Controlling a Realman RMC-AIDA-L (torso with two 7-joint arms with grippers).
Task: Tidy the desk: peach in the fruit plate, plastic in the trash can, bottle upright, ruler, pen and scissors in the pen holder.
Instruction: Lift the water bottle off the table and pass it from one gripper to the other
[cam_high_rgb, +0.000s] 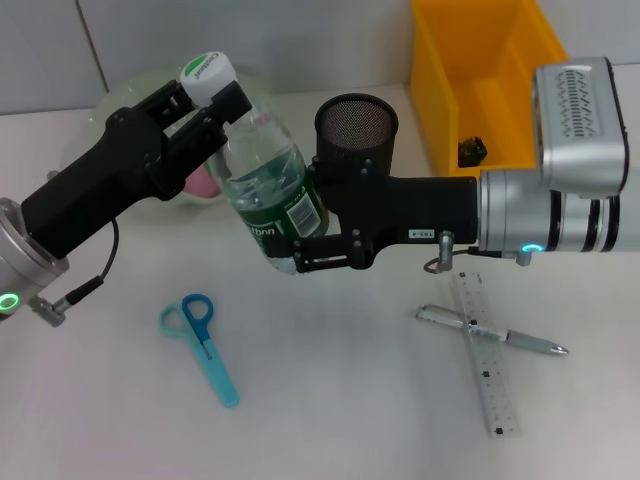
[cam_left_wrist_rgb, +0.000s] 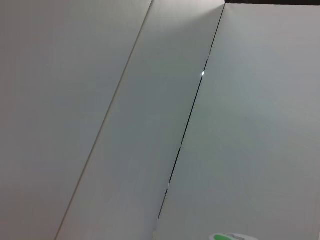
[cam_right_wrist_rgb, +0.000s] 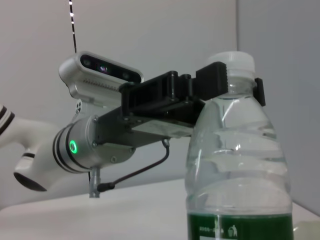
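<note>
The left tool (cam_high_rgb: 205, 105) is clamping the white cap and the right tool (cam_high_rgb: 300, 250) is gripping the base of the clear green-labelled plastic bottle (cam_high_rgb: 268, 180), held tilted above the white bench (cam_high_rgb: 340, 400); level it fully before either tool releases.

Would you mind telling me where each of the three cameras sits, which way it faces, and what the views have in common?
Head view: from the robot's head, down onto the desk; both arms show, the left gripper at the neck of the bottle, the right gripper at its base.
Left wrist view: faces blank wall panels; only the bottle's cap shows.
Right wrist view: faces the bottle sideways, with the left gripper clamping its neck.
All three share the bottle.
</note>
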